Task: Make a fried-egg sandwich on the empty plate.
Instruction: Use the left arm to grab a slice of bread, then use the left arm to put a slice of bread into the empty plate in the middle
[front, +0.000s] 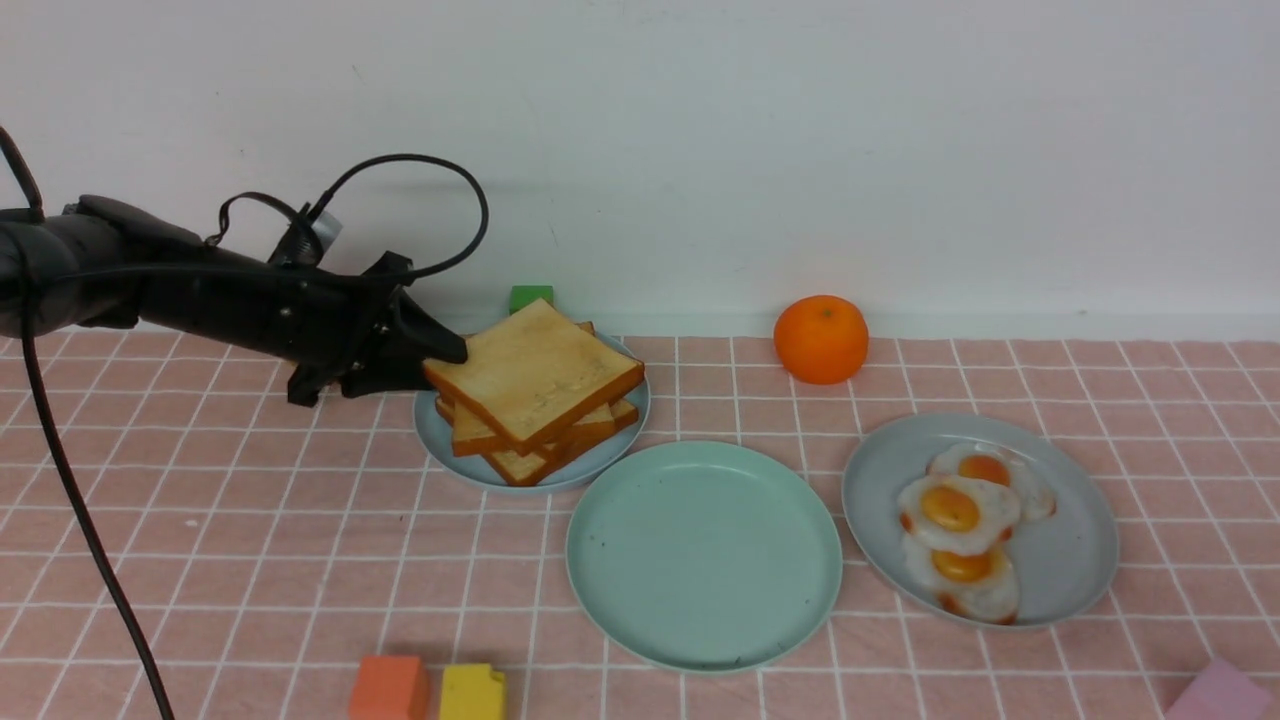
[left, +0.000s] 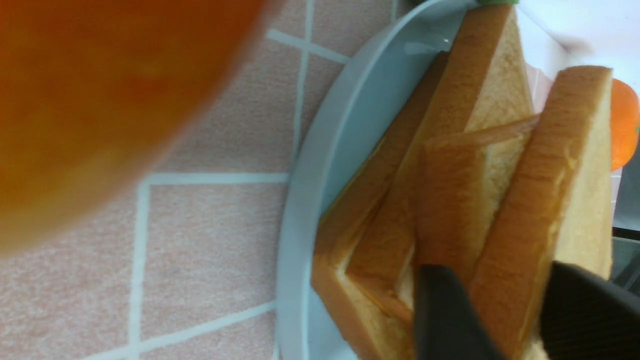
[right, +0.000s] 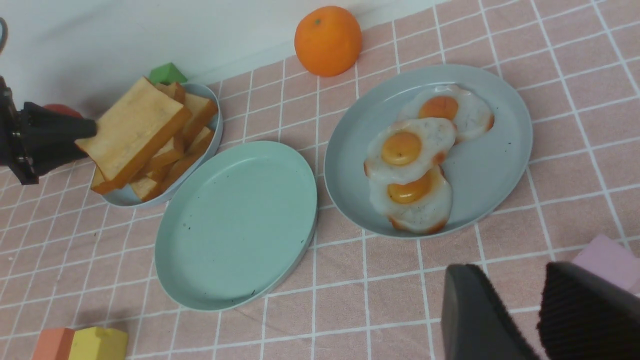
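My left gripper (front: 445, 355) is closing on a corner of the top toast slice (front: 535, 375), which still rests tilted on the stack of toast (front: 520, 450) on a pale blue-grey plate (front: 612, 450). In the left wrist view the jaws (left: 505, 280) are closing on that slice (left: 530, 210). The mint-green empty plate (front: 703, 555) lies bare at centre front. Three fried eggs (front: 958, 510) lie on another blue-grey plate (front: 1075, 540) at the right. My right gripper (right: 512, 272) is open and empty above the cloth near that plate. No fried-egg sandwich is in view.
An orange (front: 820, 338) sits by the back wall and a green block (front: 531, 297) behind the toast plate. Orange (front: 388, 688) and yellow (front: 472, 692) blocks lie at the front edge, a pink block (front: 1220, 692) at the front right. A blurred orange-red thing (left: 100, 100) fills part of the left wrist view.
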